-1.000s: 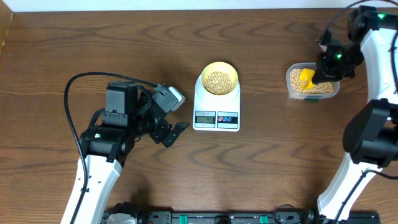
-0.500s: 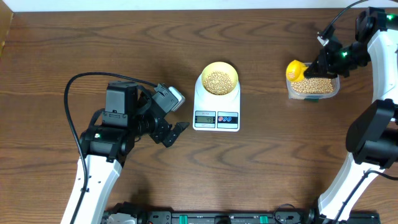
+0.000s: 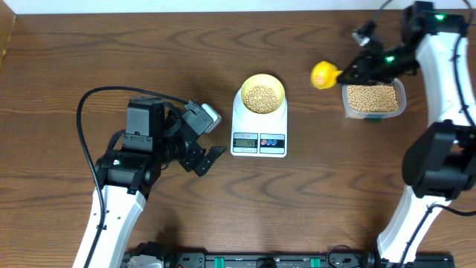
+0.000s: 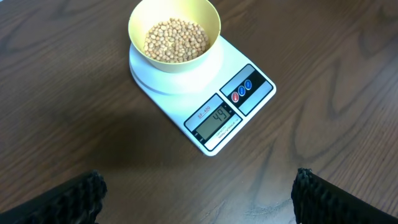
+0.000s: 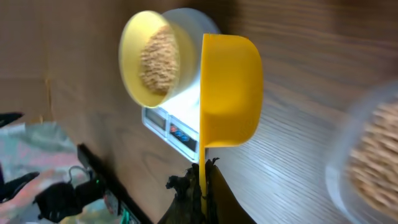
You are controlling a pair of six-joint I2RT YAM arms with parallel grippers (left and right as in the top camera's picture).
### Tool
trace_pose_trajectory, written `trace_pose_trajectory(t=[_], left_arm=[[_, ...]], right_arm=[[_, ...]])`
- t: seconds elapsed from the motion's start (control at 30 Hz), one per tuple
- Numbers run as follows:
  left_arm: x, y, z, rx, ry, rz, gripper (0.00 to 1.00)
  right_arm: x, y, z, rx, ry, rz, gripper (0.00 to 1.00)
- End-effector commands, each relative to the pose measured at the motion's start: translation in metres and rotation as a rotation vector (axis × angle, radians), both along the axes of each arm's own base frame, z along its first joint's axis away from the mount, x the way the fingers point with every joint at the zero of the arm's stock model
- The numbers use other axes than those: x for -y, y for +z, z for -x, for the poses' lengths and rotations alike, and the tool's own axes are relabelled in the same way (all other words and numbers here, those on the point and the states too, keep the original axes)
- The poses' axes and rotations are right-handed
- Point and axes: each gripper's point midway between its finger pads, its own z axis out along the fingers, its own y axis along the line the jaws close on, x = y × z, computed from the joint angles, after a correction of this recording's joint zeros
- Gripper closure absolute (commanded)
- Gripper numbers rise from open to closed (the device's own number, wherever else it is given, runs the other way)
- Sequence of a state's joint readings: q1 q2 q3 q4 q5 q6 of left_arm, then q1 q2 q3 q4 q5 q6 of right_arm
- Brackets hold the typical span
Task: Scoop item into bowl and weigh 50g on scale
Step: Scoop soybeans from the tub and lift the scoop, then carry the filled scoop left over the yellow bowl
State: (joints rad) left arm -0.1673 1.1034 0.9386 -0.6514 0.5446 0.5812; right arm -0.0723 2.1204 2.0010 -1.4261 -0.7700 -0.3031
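The pale yellow bowl holds tan beans and stands on the white scale, whose display reads 49. My right gripper is shut on the thin handle of a bright yellow scoop. The scoop hangs in the air between the scale and the clear tub of beans; I see no beans in it. In the right wrist view the scoop shows edge-on beside the bowl. My left gripper stands open and empty, left of the scale.
The dark wooden table carries the scale in the middle and the tub at the back right. The left arm's black cable loops over the table's left part. A rail runs along the front edge.
My right gripper has lifted the scoop out of the tub and carried it left towards the scale. The left arm has not moved.
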Motion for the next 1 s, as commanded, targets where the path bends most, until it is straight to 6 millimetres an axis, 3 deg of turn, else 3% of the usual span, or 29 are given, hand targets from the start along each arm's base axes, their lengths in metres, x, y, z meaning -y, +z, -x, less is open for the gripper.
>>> trace_pose_trajectory(t=[0.0,0.3,0.97], left_arm=[[0.000,0.000,0.001,0.002,-0.010,0.000,0.02],[0.000,0.000,0.001,0.002,-0.010,0.000,0.02],[0.000,0.000,0.001,0.002,-0.010,0.000,0.03]], right_arm=[[-0.032,0.031,0.002,0.080,0.063,-0.049,0.99],[-0.086,0.052,0.003,0.169,0.163,-0.032,0.99],[-0.136,0.016,0.013,0.291,0.291,0.404,0.99]])
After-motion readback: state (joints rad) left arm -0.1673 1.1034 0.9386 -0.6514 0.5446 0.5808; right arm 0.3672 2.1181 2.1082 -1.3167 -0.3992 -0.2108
